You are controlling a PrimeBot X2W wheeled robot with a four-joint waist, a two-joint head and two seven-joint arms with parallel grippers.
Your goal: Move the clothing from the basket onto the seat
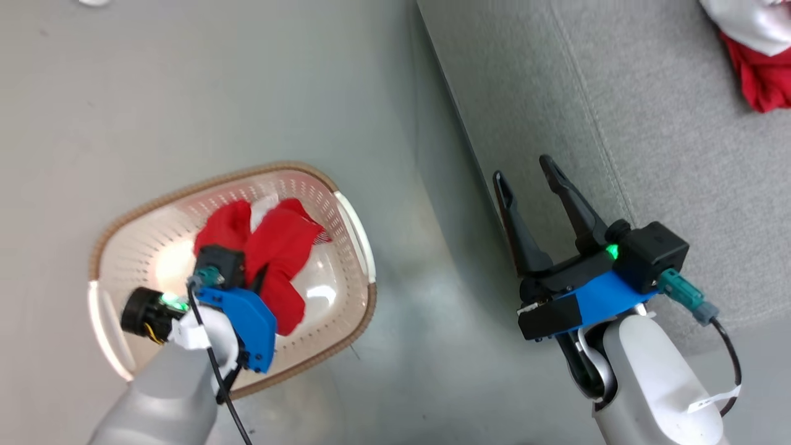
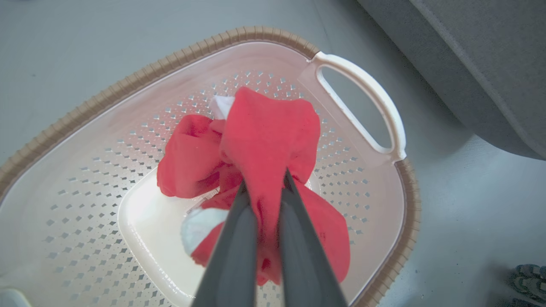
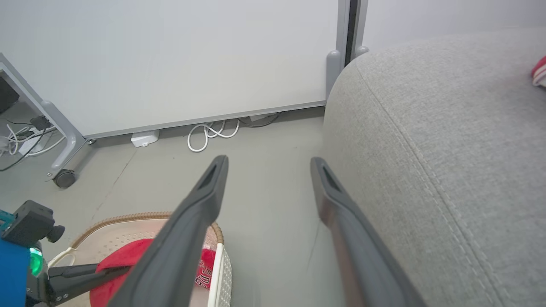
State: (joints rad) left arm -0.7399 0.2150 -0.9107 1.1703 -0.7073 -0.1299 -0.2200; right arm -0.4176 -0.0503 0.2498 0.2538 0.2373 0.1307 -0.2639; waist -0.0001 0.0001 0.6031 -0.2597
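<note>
Left wrist view: left gripper (image 2: 265, 179) is pinched almost closed on a raised fold of the soft red sports garment with white trim (image 2: 268, 128). The rest is bunched on the bottom of the cream-white perforated plastic laundry basket with brown woven-look rim (image 2: 76, 192), toward the handle end nearest the sofa. Handling guess: light, limp, not fragile. It'll drape and trail and could snag the rim on a lift, so grab a thick fold mid-bunch rather than a cuff. Right gripper (image 1: 523, 171) is spread wide, empty, over the near edge of the large light-grey fabric sofa seat cushion (image 1: 649, 123). Count: two garments, one in the basket and a second red-and-white garment (image 1: 763, 80) well along the seat toward its far corner. One basket, one seat. Basket sits on the grey floor (image 1: 185, 93) just beside the seat.
</note>
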